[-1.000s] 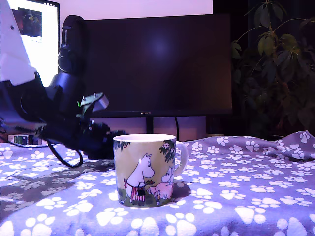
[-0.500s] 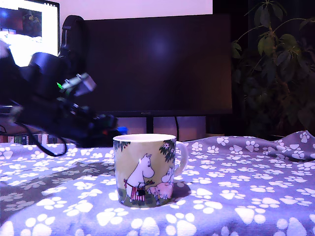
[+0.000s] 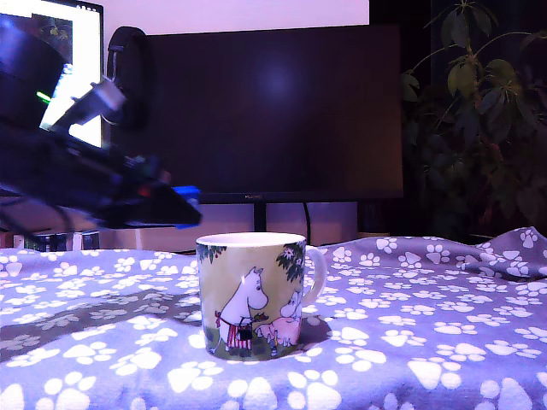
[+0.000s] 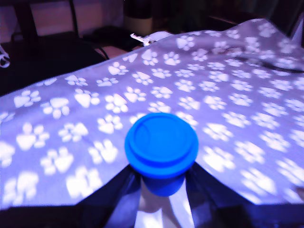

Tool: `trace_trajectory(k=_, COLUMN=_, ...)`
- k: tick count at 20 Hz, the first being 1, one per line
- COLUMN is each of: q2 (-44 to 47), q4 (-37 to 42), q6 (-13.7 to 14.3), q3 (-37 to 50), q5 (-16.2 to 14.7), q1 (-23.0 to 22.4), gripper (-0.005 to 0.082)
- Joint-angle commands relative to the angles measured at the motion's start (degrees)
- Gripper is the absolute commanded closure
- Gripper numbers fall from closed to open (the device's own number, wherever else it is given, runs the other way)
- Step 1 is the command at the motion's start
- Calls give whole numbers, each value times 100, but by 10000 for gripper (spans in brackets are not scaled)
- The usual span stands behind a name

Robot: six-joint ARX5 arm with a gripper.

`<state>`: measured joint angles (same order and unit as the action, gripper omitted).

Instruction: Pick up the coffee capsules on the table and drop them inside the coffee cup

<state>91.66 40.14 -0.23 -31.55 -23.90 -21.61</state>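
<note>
Black, motion-blurred robot arm (image 3: 60, 171) of rounded, dark housings, tapering to a slim dark gripper (image 3: 184, 207) with a blue tip. Small green indicator light (image 3: 42, 96) glowing near a pale grey block (image 3: 94, 98) on the upper body. Seen from the wrist, two dark wedge-shaped fingers (image 4: 114, 199).

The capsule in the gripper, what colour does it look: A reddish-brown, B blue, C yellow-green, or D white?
B: in the wrist view the capsule held between the gripper fingers is bright blue, and a blue tip shows at the gripper in the exterior view too.
</note>
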Motion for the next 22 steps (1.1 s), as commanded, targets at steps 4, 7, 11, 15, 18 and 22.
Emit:
trace_trajectory(k=4, q2=-761, q4=-389, q6=-129, q3=505, q5=-4, q1=-197, gripper=697)
trace_trajectory(k=7, q2=-1248, q4=-673, q6=-129, q3=754, q5=-2, q1=-282, gripper=697)
trace_trajectory(k=11, q2=-1882, q4=-1224, q6=-127, q3=940, q5=2, q1=-415, gripper=697)
trace_trajectory(k=15, q2=-2452, q4=-1832, q6=-127, q3=960, q5=24, q1=-627, gripper=697)
trace_trajectory(k=18, q2=-2734, q4=-2164, q6=-125, q3=962, q5=63, q1=-798, gripper=697)
trace_trajectory(k=22, q2=-2977, q4=-2435, q6=-122, q3=964, q5=269, q1=-1102, gripper=697)
